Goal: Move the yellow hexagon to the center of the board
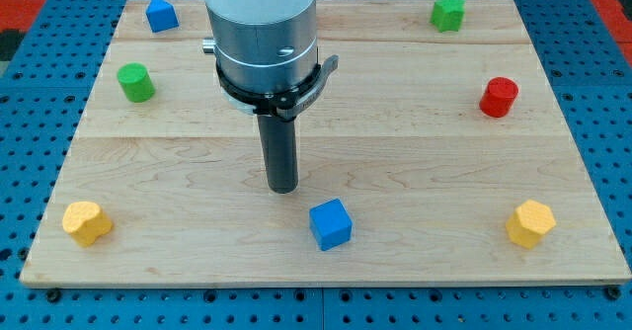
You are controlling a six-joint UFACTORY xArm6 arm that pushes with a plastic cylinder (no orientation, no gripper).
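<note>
Jaws are absent on this arm, so there is no grasp to report. It ends in a dark rod, and my tip rests on the wooden bench a little toward 7 o'clock from its centre.

A blue cube sits near the tip, at its 4 o'clock, not touching it. The yellow hexagon lies well apart, in the bench's 4 o'clock corner. A second yellow block, its shape less clear, sits at the 8 o'clock corner.

To do this step well, I judge the tip should swing around the 6 o'clock side of the blue cube without nudging it. It should then settle on the hexagon's 4 o'clock face and push through the block's middle toward 10 o'clock. An off-centre push would likely spin the hexagon away.
</note>
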